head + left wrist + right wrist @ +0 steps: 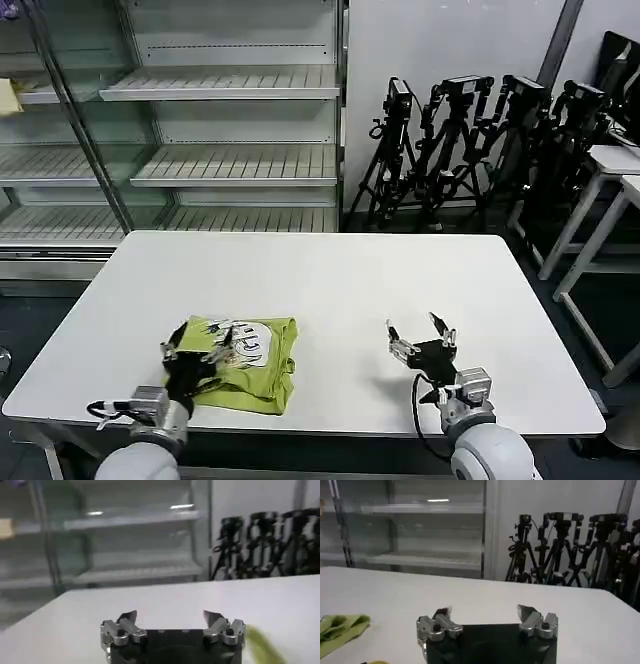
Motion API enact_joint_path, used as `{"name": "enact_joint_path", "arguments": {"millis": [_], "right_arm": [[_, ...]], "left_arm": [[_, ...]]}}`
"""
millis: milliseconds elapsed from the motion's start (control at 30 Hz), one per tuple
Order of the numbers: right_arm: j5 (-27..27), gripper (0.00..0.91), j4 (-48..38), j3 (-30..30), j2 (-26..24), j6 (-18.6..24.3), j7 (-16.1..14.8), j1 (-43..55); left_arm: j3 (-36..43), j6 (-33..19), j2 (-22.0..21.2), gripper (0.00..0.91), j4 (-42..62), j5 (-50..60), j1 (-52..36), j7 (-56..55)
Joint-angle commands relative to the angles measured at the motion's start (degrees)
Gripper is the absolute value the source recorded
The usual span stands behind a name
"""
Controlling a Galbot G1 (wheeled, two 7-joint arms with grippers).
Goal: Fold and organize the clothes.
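Table (330,290) of white colour is seen with the T-shirt (262,372) lying folded on it toward 7 o'clock, lime green with a white printed patch facing up. The left gripper (193,352) is held over the shirt's 9 o'clock edge with its fingers spread apart and nothing between them, as is also seen in the left wrist view (171,621). The right gripper (421,338) is placed toward 5 o'clock above bare table, well apart from the shirt, and its fingers are likewise spread wide and empty (485,619).
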Motion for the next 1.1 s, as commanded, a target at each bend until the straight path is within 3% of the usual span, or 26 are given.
{"name": "enact_joint_path", "arguments": {"millis": [33, 367, 400, 467, 500, 1100], "right_arm": [[-0.17, 0.907, 0.34, -0.19, -0.19, 0.07, -0.05, -0.05], [-0.65, 0.907, 0.15, -0.74, 0.42, -0.08, -0.06, 0.29], [-0.70, 0.907, 0.10, -0.80, 0.43, -0.08, -0.07, 0.28], [-0.80, 0.907, 0.07, -0.91, 0.46, -0.08, -0.06, 0.30], [-0.81, 0.907, 0.08, -0.93, 0.45, -0.10, -0.07, 0.31], [-0.85, 0.907, -0.18, -1.03, 0.53, 0.04, -0.11, 0.20]], "left_arm": [[-10.53, 1.09, 0.17, 0.907, 8.71, -14.92, 2.98, 4.35], [-9.88, 1.03, 0.01, 0.907, 11.83, -16.74, 1.13, 11.87], [-9.72, 1.35, -0.06, 0.816, 12.09, -17.17, 0.74, 12.34], [-9.16, 2.28, -0.21, 0.101, 13.32, -17.07, -0.12, 12.69], [-9.03, 2.49, -0.28, 0.020, 13.53, -17.20, -0.25, 12.73], [-8.23, 0.88, -1.19, 0.020, 12.48, -18.67, 0.70, 16.78]]}}
